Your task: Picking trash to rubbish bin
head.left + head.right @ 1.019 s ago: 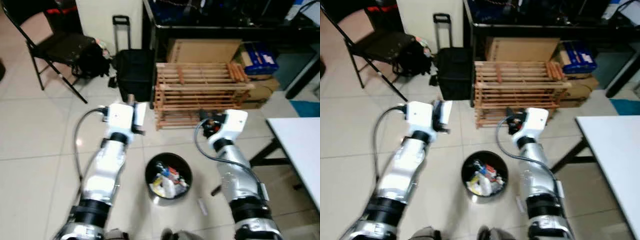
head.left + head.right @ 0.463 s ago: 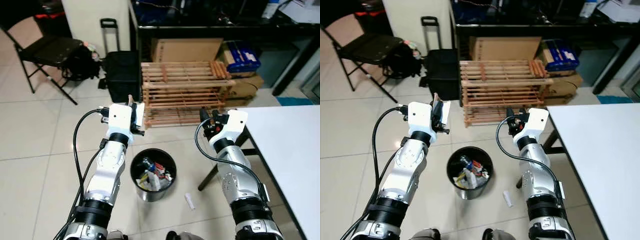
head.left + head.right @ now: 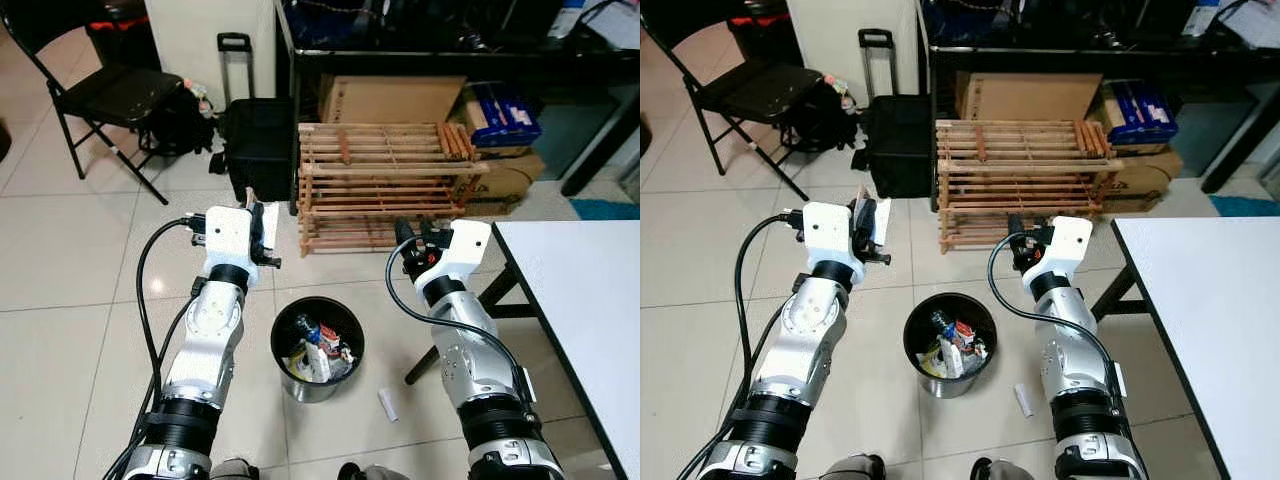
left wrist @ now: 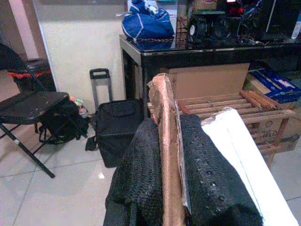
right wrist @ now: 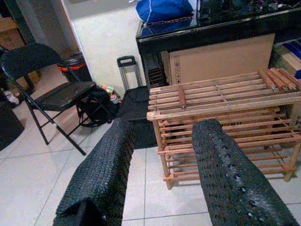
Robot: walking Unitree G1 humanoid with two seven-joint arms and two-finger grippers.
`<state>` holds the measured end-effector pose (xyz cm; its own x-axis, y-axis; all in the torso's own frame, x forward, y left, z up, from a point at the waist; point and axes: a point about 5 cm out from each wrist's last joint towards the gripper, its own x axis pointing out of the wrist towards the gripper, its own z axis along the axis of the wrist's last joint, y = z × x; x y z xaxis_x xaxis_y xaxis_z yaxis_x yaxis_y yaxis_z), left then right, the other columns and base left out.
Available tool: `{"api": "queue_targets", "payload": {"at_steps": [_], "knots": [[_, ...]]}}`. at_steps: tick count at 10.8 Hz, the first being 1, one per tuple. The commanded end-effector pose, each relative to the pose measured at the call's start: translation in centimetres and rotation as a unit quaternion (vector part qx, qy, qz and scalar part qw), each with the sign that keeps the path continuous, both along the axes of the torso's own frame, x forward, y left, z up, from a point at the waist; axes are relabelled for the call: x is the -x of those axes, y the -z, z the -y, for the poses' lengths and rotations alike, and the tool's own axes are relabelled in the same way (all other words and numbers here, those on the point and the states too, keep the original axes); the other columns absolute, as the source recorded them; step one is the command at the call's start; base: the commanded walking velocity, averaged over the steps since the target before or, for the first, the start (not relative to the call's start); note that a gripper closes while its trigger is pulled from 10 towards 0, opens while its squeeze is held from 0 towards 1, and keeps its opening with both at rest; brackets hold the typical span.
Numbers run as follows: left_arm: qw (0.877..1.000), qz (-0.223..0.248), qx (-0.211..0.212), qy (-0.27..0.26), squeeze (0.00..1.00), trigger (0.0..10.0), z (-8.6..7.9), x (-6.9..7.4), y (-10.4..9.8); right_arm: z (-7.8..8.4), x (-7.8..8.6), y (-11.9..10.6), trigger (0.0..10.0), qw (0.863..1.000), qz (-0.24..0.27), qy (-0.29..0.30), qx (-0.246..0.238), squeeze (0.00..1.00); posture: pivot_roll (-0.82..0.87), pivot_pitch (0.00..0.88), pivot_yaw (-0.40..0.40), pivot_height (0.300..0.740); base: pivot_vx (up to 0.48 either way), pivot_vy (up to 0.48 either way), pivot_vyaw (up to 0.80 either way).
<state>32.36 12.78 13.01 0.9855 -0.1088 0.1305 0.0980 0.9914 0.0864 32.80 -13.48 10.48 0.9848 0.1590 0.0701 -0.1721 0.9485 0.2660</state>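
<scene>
Bin: the black rubbish bin (image 3: 317, 347) stands on the tiled floor (image 3: 70, 290) between the two forearms, its mouth open upward and partly full of mixed trash.
Loose trash: a small white piece (image 3: 387, 404) lies on the tiles just beside the bin, on the robot's right.
Left gripper: the left gripper (image 4: 167, 155) is raised above the floor to the left of the bin; its two black fingers (image 4: 207, 174) are pressed close on a thin brown cardboard strip (image 4: 167, 141) that stands upright between them, with a white sheet (image 4: 244, 155) lying against the outside of one finger.
Right gripper: the right gripper (image 5: 164, 165) is raised on the bin's right; its fingers (image 5: 101, 169) stand wide apart with nothing between them.
Edges ahead: a wooden slatted rack (image 3: 385, 180) stands near, beyond the bin, with a black trolley case (image 3: 255, 145) beside it.
Edge right: the corner of a white table (image 3: 585, 300) sits close to the right forearm.
Open room: bare tiles stretch to the left, up to a black folding chair (image 3: 95, 95).
</scene>
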Motion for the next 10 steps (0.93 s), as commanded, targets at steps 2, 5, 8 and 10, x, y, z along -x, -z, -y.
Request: {"api": "queue_targets", "payload": {"at_steps": [2,5,8,10], "knots": [[1.0,-0.002,0.0,0.01,0.0,10.0,0.37,-0.17,-0.28,0.29,-0.04,0.05,10.0,1.0,-0.005,0.005,-0.002,0.0,0.01,0.108,-0.061,0.74,0.0,0.0,0.0],[1.0,-0.005,-0.002,0.012,0.0,10.0,0.35,-0.15,-0.18,0.31,-0.03,0.08,10.0,1.0,-0.006,0.005,0.0,0.0,0.01,0.109,-0.06,0.74,0.355,0.0,0.0],[1.0,-0.01,-0.006,0.013,0.0,10.0,0.43,-0.15,-0.02,0.3,0.0,0.09,10.0,1.0,-0.006,0.003,0.001,0.0,0.01,0.108,-0.062,0.74,0.417,0.0,0.0],[1.0,-0.011,-0.007,0.012,0.0,10.0,0.4,-0.14,0.01,0.26,-0.03,0.1,10.0,1.0,-0.006,0.002,0.001,0.0,0.01,0.106,-0.062,0.74,0.422,0.0,0.0]]}}
